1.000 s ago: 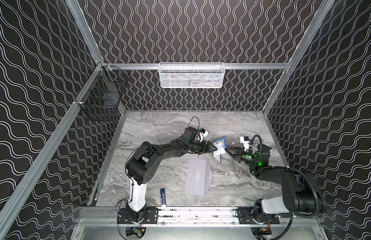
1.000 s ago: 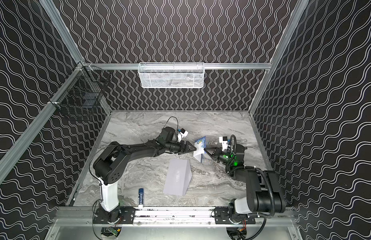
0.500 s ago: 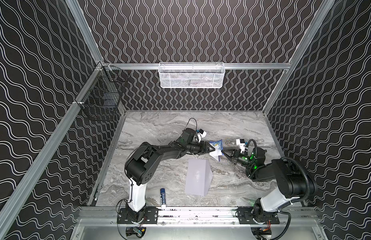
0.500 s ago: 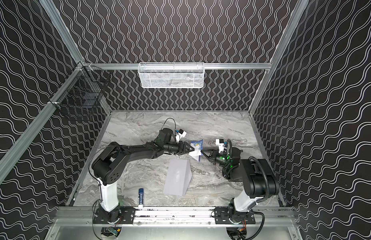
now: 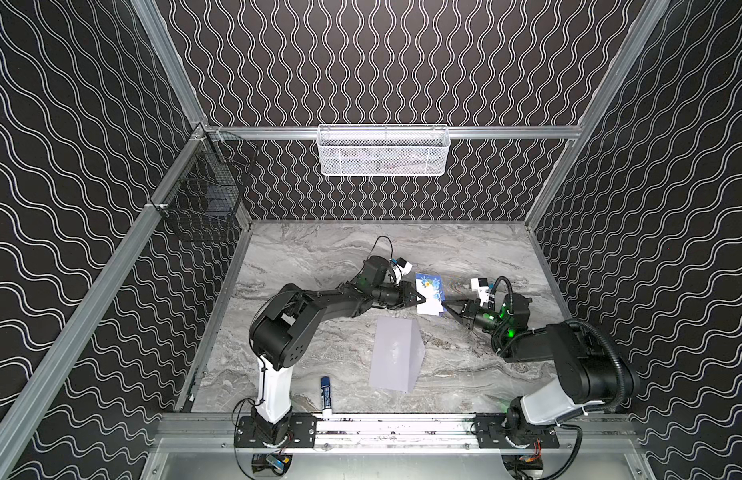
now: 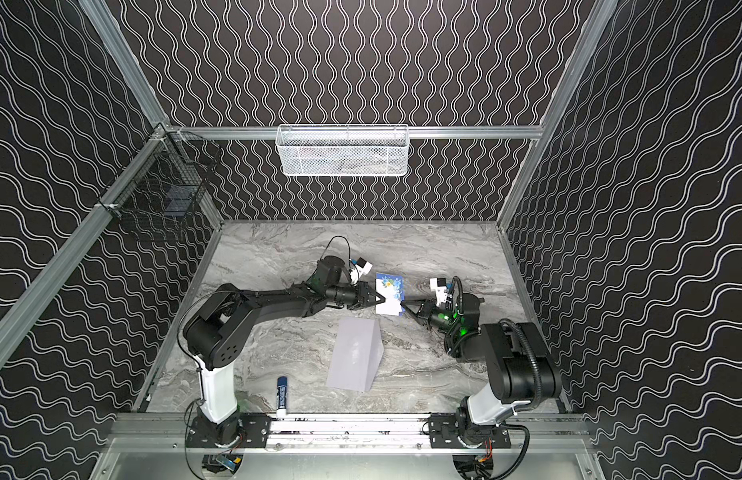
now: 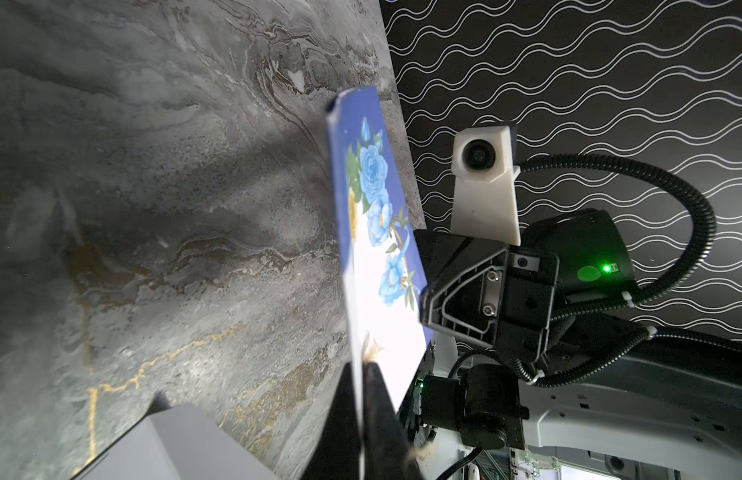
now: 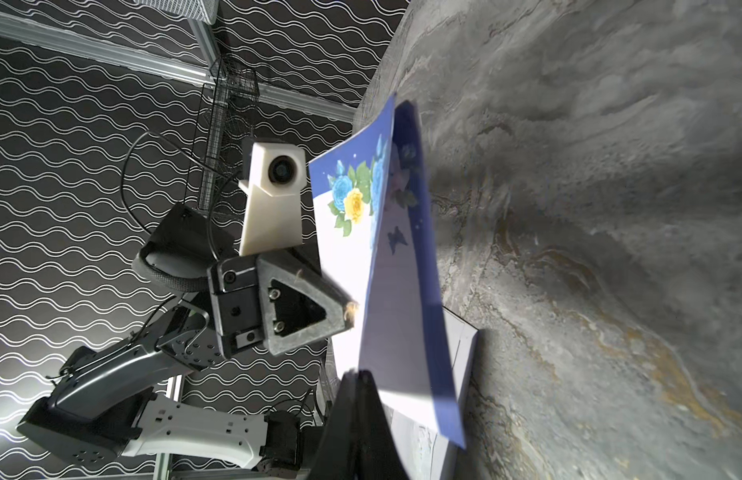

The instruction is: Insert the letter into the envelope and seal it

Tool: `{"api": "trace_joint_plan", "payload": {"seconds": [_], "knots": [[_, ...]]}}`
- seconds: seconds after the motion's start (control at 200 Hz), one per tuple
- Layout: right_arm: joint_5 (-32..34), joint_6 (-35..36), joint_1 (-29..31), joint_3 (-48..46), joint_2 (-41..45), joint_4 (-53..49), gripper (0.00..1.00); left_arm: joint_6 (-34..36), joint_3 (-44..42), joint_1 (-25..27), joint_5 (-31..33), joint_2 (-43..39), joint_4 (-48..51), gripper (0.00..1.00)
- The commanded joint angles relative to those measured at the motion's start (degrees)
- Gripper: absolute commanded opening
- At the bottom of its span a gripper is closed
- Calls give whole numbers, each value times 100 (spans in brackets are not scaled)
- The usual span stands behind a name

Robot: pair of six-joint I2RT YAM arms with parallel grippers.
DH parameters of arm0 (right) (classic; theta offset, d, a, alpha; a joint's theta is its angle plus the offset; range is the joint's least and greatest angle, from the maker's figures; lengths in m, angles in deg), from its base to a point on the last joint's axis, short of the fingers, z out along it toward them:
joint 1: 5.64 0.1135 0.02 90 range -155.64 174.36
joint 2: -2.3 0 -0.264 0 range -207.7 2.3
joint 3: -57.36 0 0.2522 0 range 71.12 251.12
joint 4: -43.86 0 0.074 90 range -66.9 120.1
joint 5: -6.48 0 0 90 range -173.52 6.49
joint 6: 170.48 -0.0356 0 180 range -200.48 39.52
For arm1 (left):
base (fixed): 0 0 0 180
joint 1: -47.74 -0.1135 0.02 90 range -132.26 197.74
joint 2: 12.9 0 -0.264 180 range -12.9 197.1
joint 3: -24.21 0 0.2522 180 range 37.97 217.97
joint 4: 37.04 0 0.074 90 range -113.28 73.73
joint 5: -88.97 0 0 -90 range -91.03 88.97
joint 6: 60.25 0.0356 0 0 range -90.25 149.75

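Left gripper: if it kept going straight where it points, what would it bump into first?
The letter the left gripper pinches; just beyond, probably the right gripper facing it, though depth is unclear.

Left arm (image 5: 319, 301): base at lower left of frame centre, elbow folded low, forearm stretched right toward centre, nearly level. Left hand (image 5: 424, 300): tips pointing right, fingers (image 7: 377, 411) pressed together on edge of letter (image 5: 430, 291). Right arm (image 5: 569, 357): base at lower right, forearm reaching up-left. Right hand (image 5: 445, 306): tips pointing left, facing left hand, fingers (image 8: 373, 419) close together, pinching opposite edge of letter. Hands near, not touching.
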Motion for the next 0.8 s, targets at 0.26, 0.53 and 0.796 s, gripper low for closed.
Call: {"api": "trace_joint_plan", "payload": {"seconds": [0.26,0.53,0.796], "knots": [[-266,1417,-182,647,1512,-3118,62,841,-257,-10,-145,-833,520,0],[-748,317,-163,424,1682,-1848,77,438,-707,-7,-588,-1333,-295,0],[-775,-1092,308,357,1156,398,59,140,-815,104,-698,-1439,-696,0]]}}
